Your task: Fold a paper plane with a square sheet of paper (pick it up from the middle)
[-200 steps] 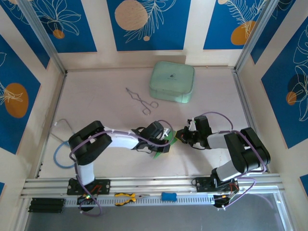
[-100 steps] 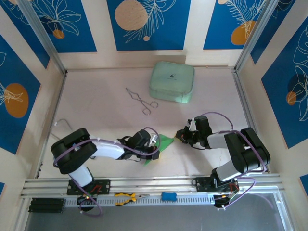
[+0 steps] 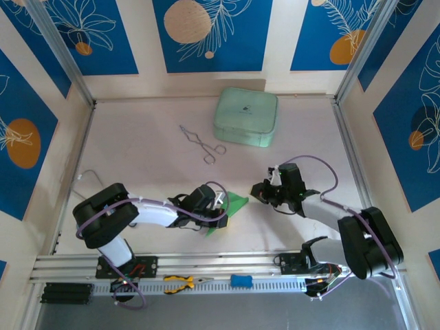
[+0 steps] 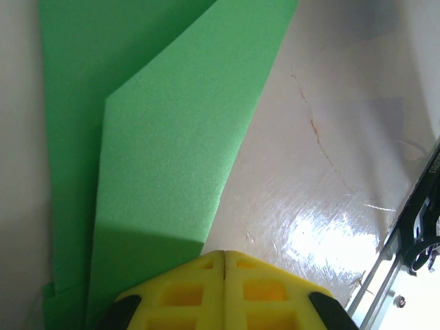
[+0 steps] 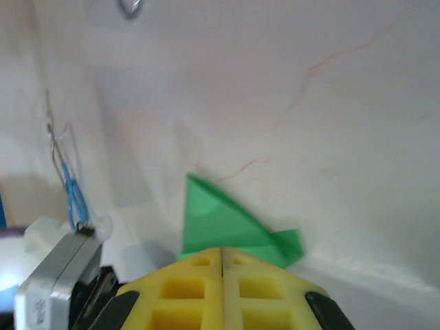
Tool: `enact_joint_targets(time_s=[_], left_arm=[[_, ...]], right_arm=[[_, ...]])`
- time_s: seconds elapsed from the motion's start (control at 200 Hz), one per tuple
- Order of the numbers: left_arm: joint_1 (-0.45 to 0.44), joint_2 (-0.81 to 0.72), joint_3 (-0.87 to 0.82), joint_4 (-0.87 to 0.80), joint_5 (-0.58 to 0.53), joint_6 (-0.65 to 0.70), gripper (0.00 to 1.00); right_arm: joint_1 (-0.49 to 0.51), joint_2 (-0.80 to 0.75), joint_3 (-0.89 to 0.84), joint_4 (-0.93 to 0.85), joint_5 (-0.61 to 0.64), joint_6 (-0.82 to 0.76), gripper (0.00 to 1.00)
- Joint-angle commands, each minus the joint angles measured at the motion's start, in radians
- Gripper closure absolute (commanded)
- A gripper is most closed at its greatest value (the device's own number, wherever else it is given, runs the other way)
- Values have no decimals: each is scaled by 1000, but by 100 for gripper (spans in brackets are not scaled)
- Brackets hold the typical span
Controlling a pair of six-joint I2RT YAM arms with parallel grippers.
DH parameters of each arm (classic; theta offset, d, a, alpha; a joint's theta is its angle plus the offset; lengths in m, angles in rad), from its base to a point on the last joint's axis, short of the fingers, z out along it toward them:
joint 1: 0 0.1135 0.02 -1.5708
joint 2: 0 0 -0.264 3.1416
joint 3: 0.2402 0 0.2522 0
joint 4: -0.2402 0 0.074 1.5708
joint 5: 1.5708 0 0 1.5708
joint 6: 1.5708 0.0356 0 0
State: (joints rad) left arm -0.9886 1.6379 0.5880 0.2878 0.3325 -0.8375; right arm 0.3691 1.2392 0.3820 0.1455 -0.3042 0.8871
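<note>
Low on the table [image 3: 137, 158], left gripper [image 3: 223, 207] stretches flat over the folded paper [image 3: 237, 201], fingers pressed together; right gripper [image 3: 256, 192], fingers likewise together, points at it.

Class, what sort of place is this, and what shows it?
Probably a robotics lab test cell: left arm and right arm bolted to an aluminium rail, blue patterned panels walling the table, pliers by the rail.
</note>
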Motion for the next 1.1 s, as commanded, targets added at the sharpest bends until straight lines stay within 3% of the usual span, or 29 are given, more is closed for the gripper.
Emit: enact_joint_targets(time_s=[0.0,0.125,0.29,0.62,0.83,1.095], left_arm=[[2,30,-9,-99,-23,-10,96],[2,30,-1,-98,-20,-11,96],[2,33,3,-98,-15,-9,96],[2,34,2,-91,-17,-11,96],[2,21,5,-97,-16,-12,95],[2,-59,-52,-130,-8,-26,93]], right_arm=[[84,4,20,-46,8,6,95],[171,88,15,26,26,45,96],[197,208,35,150,-19,81,97],[253,249,63,143,48,121,98],[248,324,23,154,95,137,100],[149,346,-44,165,90,85,100]])
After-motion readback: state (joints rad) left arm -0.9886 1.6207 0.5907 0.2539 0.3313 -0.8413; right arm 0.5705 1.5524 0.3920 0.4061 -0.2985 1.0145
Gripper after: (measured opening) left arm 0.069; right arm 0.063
